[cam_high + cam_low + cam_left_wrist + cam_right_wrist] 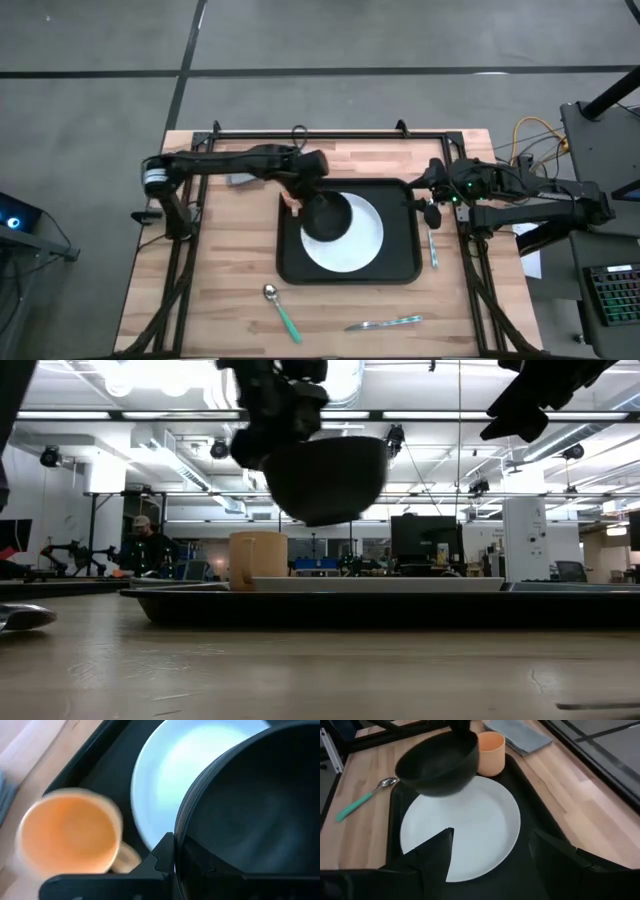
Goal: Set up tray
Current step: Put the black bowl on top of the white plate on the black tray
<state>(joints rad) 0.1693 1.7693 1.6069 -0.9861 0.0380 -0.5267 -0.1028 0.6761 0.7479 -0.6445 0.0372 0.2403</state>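
A black round bowl (326, 216) hangs in the air over the white plate (362, 240), with my left gripper (303, 190) shut on it. The plate lies in the black tray (410, 262). An orange cup (291, 201) stands upright in the tray's far left corner. In the low view the bowl (326, 478) is well above the tray (400, 608). My right gripper (491, 834) stands open and holds nothing, above the tray's right edge. My left gripper holds the bowl by its rim (178, 845) on the far left side, one finger outside the wall (163, 856) and the other inside. The fingers come slanting down from the table's left. The bowl hangs below them, mouth up, clear of the plate.
A green-handled spoon (281, 310) and another piece of cutlery (385, 323) lie on the wood near the front edge. A third piece of cutlery (432, 248) lies right of the tray. A grey napkin (517, 735) lies beyond the tray's far left corner.
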